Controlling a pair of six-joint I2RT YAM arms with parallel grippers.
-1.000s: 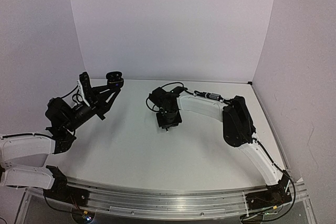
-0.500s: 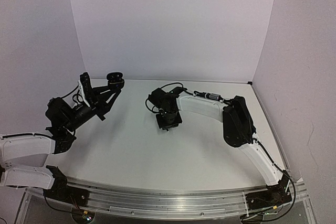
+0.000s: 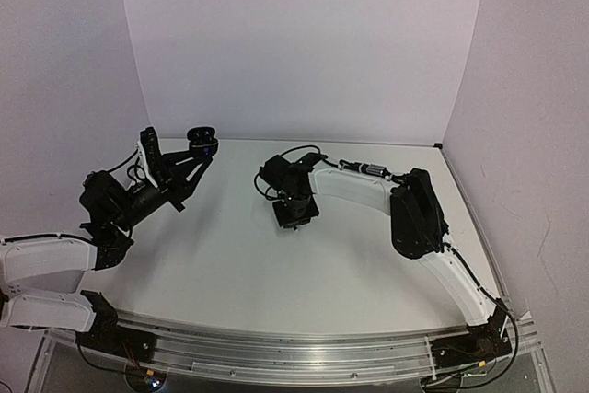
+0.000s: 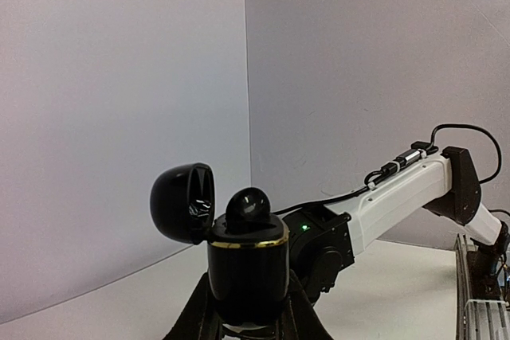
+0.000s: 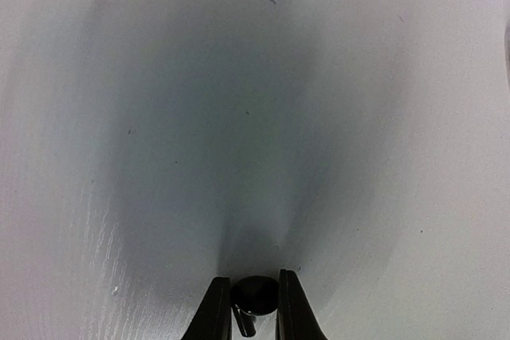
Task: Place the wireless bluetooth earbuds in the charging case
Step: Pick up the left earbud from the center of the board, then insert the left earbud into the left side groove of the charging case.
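Two black earbuds show. At left, the left fingers clench the black, gold-rimmed charging case, held upright above the white desk. Its lid hangs open leftward, with the first earbud seated in its top. Rightward, the right fingers, low on the desk, pinch the second earbud between their tips.

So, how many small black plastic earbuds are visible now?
2. One black earbud sits in the open black rounded case that the left gripper holds; a second black earbud lies between the fingers of the right gripper. Others may be hidden.
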